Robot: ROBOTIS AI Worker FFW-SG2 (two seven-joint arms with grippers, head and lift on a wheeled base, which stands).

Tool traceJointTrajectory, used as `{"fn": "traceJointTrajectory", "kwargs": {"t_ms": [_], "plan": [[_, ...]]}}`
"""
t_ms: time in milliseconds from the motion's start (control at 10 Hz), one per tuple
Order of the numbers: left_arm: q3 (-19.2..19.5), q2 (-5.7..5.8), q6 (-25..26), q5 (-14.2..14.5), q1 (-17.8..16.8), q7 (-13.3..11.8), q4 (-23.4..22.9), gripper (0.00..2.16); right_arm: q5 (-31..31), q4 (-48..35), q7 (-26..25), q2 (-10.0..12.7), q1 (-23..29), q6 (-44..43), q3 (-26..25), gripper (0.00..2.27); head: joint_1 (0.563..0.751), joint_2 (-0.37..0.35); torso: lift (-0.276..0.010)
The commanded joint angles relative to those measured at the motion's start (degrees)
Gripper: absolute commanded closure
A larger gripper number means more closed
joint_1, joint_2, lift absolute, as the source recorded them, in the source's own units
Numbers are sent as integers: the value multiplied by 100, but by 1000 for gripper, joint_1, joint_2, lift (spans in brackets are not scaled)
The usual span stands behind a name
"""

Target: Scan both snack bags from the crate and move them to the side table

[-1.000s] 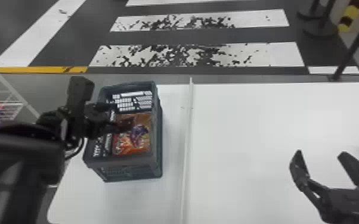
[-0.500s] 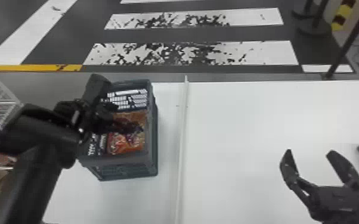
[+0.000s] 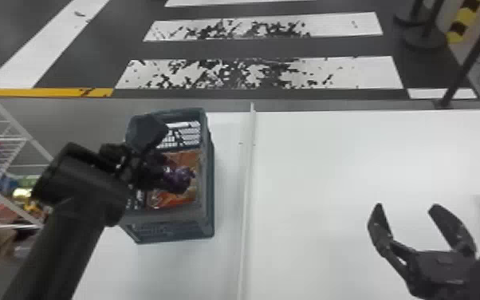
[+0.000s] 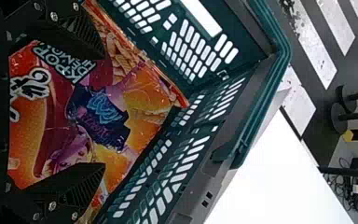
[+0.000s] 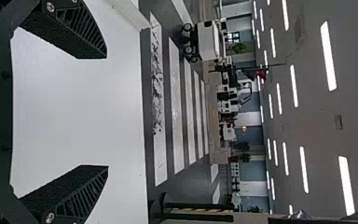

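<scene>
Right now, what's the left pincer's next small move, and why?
Probably ease the left pincer slightly closer to the orange snack bag: its fingers are spread over the bag's printed face, and the bag lies in the crate.

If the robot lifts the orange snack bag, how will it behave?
The snack bag will probably bend, since its wrapper looks thin and creased. The shiny surface may be slippery between the left gripper's fingers. It is probably light, being a bag of snacks.

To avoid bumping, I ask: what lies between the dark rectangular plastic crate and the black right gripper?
In the head view: a thin, straight white strip and white tabletop.
</scene>
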Motion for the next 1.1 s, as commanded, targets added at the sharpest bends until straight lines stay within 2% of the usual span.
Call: {"fn": "traceJointTrajectory", "kwargs": {"t_ms": [0,200,300,400,500,700,800,900,1000], "plan": [[-165,-44,-196,-5,-222,54,444,191,9,-3,0,21,27,0,-15,87,695,142,-75],[-437,-158,-389,-23,-486,213,1015,191,9,6,0,39,36,0,-42,87,695,132,-75],[-525,-281,-547,-163,-627,248,1332,191,9,6,0,39,45,18,-50,87,695,126,-75],[-683,-308,-741,-234,-741,239,1578,316,9,32,0,47,36,18,-59,87,695,116,-75],[-710,-352,-811,-330,-785,169,1683,687,9,58,0,47,27,18,-68,87,695,103,-75],[-683,-360,-969,-348,-785,107,1701,1440,9,111,0,47,-17,35,-68,87,695,86,-75],[-569,-360,-1022,-260,-715,169,1630,2027,9,129,0,47,-34,35,-68,87,695,84,-75],[-332,-369,-1022,-146,-583,239,1455,2132,0,155,0,39,-43,35,-68,87,695,82,-75],[-77,-378,-987,-31,-442,221,1173,2132,0,164,0,39,-43,35,-85,87,695,88,-75]]}}
